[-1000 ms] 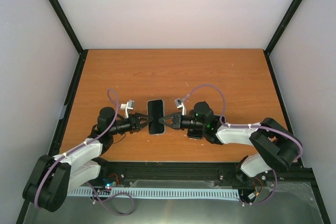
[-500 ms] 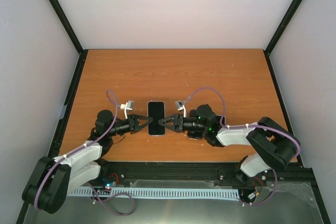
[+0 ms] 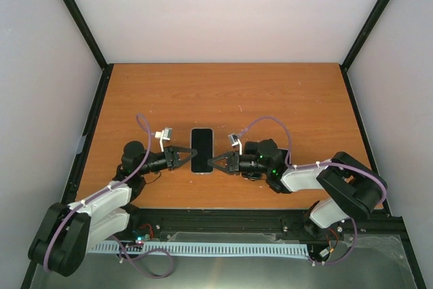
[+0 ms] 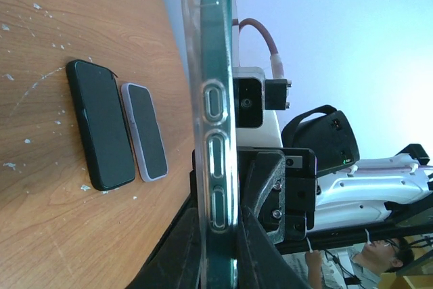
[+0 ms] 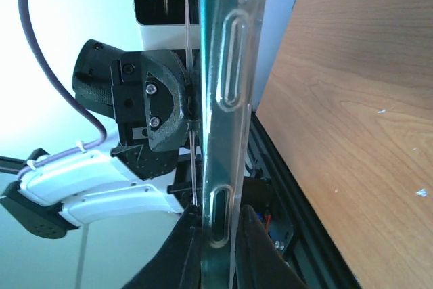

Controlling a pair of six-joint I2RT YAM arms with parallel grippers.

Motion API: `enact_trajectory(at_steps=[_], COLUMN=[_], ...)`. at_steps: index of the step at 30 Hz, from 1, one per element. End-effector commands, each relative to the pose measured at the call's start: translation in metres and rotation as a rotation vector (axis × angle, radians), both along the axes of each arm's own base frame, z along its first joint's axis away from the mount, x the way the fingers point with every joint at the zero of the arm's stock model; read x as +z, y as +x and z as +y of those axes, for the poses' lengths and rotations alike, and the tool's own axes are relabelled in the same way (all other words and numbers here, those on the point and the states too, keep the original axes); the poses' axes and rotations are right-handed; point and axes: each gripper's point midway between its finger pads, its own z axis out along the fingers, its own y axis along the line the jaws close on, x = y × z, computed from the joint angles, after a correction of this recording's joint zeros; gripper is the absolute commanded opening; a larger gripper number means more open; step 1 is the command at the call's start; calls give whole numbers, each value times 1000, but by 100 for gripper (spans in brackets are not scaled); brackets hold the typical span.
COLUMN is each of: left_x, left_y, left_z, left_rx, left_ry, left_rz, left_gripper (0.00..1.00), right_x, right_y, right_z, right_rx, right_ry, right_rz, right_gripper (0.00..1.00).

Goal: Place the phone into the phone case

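1. A wooden table [image 3: 270, 99] seen from above, with two robot arms reaching in from its near edge and meeting in the middle.
2. Between them is a dark phone [image 3: 201, 150], screen up, its long sides facing the arms.
3. The left arm [image 3: 108, 194] comes in from the left. The left jaws are closed on the phone's left edge, one finger above it and one below.
4. The right arm [image 3: 304, 174] mirrors it. The right jaws are clamped on the opposite edge in the same way.
5. Up close and edge on, a clear case [image 4: 203, 99] with button cut-outs wraps the side of the phone. The dark green body does not yet lie tight against it toward one end.
6. Whether the other end is seated cannot be told from here.
7. Two other handsets lie flat on the table near the right arm, a black one [image 4: 101, 126] just beside a smaller pale-rimmed one [image 4: 143, 130].
8. The step in hand looks like the final press-fit, squeezing phone and case together.
9. The next move probably calls for pinching along any edge that is standing proud, then setting the pair down gently and letting go.
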Motion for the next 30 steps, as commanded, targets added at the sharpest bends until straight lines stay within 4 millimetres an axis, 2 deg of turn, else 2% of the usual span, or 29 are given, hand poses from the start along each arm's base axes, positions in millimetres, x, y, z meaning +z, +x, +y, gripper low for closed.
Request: enact_trajectory(at_steps=[1,6,11,15,22,26,30], left_x=[25,22,31,39,49,51,53], left_y=[6,3,-7,-19,-38,-46,-51], left_z=[-1,2,-5,-8,-10,-11,-11], left_rx=[22,32,-60,-140,-248,-300,-326], left_ry=[0,16,18,9,-9,-17,-24], left_rz=[-143,-147,-179,-201,-241,-253,-264], left_gripper=[0,0,0,0,0,0,0], right_x=[16,18,13,21,40,54,67], right_y=[-5,-5,-1,8,31,32,32], right_z=[-1,-3,-7,-11,-32,-31,-27], right_rx=[3,-3,-35,-78,-220,-222,-208], right_ry=[59,59,-26,-114,-263,-239,-198], right_rz=[-3,-8,-78,-163,-267,-279,-290], right_gripper=[3,4,31,53,76,82,81])
